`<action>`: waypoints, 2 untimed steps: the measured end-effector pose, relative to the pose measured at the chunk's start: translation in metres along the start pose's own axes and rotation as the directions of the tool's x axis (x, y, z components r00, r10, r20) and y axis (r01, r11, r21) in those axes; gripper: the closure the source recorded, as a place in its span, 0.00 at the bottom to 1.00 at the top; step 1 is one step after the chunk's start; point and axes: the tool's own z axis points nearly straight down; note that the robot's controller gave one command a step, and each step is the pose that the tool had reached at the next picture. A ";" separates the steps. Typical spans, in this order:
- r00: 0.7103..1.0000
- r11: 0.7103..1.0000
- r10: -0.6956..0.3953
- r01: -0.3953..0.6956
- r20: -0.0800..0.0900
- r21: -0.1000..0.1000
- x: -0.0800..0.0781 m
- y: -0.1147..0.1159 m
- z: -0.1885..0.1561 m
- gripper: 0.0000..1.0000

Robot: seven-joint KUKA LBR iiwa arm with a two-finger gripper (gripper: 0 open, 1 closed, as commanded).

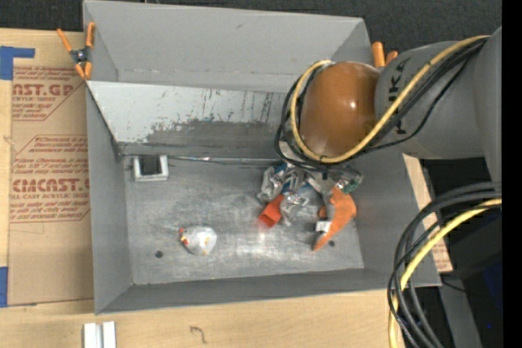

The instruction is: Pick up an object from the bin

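Note:
My gripper point(298, 190) is down in the right half of the bin, below the arm's orange dome, among a small cluster of things. A small orange-red block point(268, 215) lies just below and left of it, touching shiny metal parts. Just to the gripper's lower right, a curved orange piece point(339, 216) tapers down to a point near the bin's front. Whether anything sits inside the gripper is hidden by the dome and the clutter.
A crumpled white lump with red flecks point(198, 240) lies alone on the floor at the front left. A small grey and white square piece point(150, 167) rests against the back wall on the left. The arm reaches in over the bin's right wall.

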 end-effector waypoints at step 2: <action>1.000 1.000 0.000 0.000 -0.001 -0.001 0.000 0.000 -0.001 1.00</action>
